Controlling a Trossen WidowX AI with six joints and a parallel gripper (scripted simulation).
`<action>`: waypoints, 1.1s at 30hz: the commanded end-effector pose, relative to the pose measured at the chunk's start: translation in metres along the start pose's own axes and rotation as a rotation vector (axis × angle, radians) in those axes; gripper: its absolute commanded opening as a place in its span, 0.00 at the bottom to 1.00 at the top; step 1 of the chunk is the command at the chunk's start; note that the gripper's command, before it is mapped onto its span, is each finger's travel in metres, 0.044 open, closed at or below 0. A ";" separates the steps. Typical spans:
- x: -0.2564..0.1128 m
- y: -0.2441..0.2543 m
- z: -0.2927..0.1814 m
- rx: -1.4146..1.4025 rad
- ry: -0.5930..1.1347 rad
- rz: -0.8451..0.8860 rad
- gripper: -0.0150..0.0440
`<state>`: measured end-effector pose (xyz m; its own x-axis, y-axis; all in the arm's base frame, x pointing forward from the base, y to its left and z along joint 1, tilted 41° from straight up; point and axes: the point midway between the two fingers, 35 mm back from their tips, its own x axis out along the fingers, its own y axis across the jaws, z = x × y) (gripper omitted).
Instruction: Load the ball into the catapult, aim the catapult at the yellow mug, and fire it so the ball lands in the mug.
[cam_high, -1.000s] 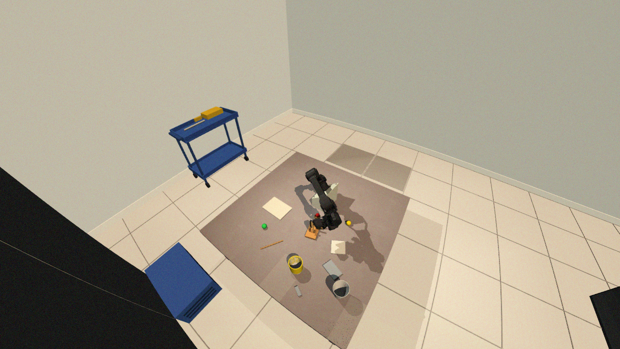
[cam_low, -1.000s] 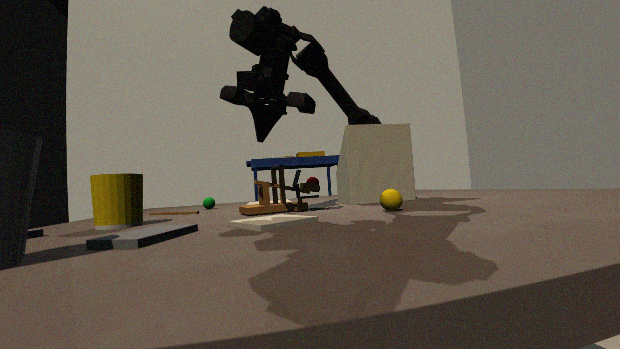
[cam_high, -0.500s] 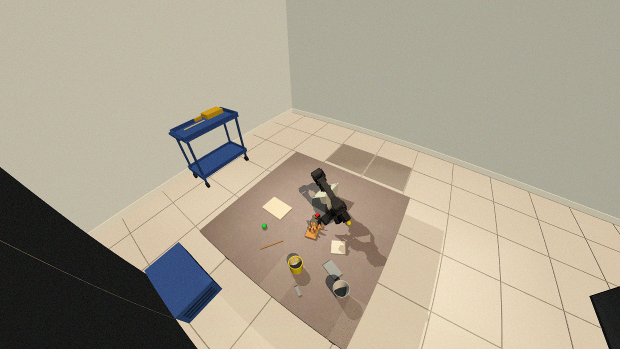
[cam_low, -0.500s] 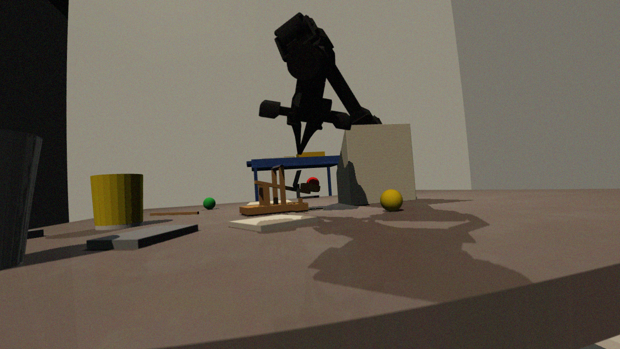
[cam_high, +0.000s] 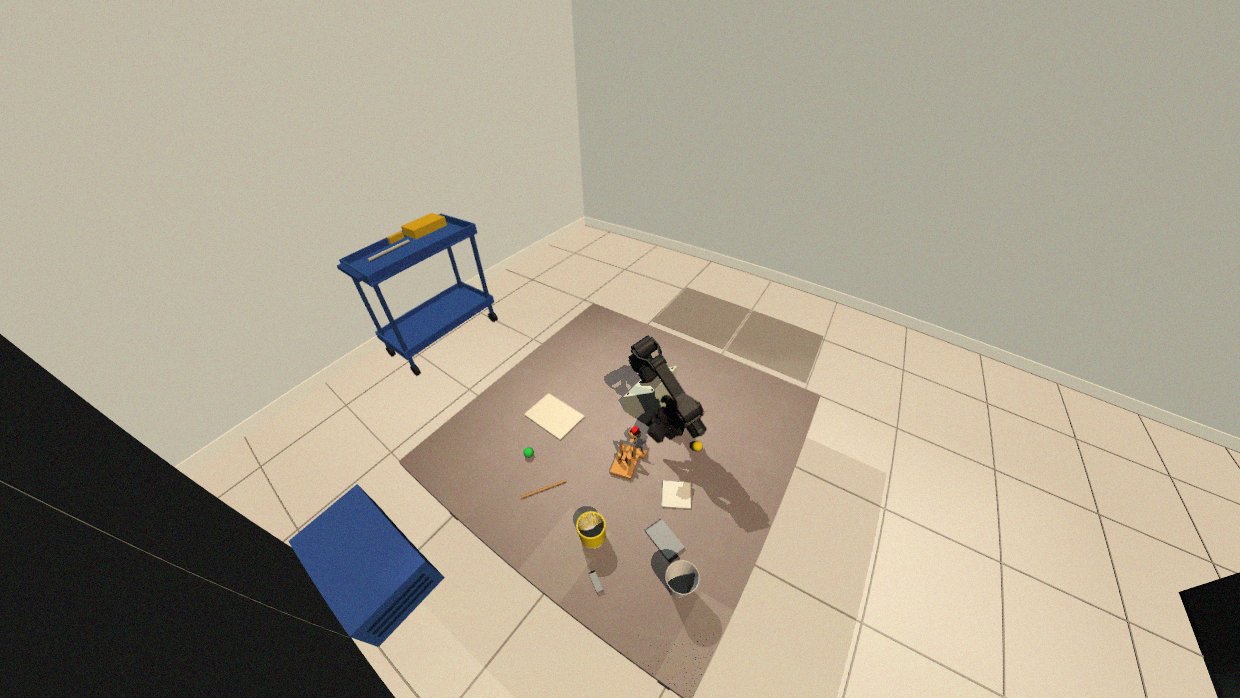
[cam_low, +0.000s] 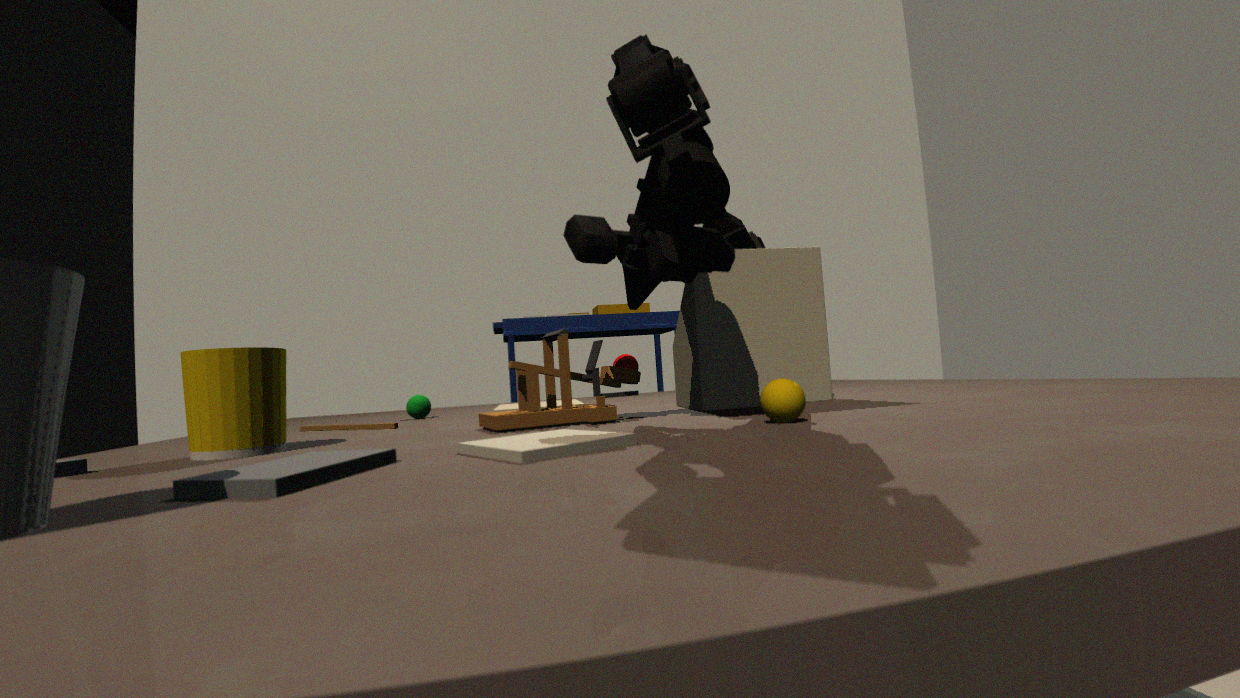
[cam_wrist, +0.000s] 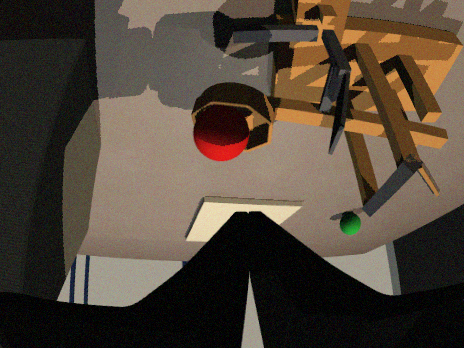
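Observation:
The red ball (cam_high: 635, 430) (cam_low: 625, 363) (cam_wrist: 221, 132) sits in the cup at the end of the throwing arm of the wooden catapult (cam_high: 622, 470) (cam_low: 546, 417) (cam_wrist: 382, 100). My gripper (cam_low: 636, 303) (cam_wrist: 247, 224) is shut with nothing between its fingertips. It is above table height, near the ball and apart from it in the wrist view. The yellow mug (cam_high: 593, 541) (cam_low: 234, 403) stands upright beyond the catapult's end opposite the cup. My arm hides the exact fingertips in the top view.
A yellow ball (cam_high: 696, 446) (cam_low: 782, 400), a green ball (cam_high: 528, 452) (cam_low: 418, 406) (cam_wrist: 350, 223) and a thin stick (cam_high: 543, 489) (cam_low: 349, 426) lie around the catapult. A cream block (cam_low: 780, 329) stands beside my arm. A grey slab (cam_high: 664, 537) (cam_low: 295, 472) lies near a grey cup (cam_low: 34, 390).

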<state>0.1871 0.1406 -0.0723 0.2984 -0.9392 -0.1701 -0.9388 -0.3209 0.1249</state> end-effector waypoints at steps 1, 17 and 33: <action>0.000 0.001 -0.001 -0.017 0.013 -0.005 0.25; 0.018 -0.001 0.016 -0.025 0.023 -0.003 0.25; 0.038 -0.001 0.034 -0.035 0.034 -0.001 0.25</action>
<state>0.1929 0.1128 -0.1090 0.3044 -0.9422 -0.1403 -0.9338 -0.3242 0.1515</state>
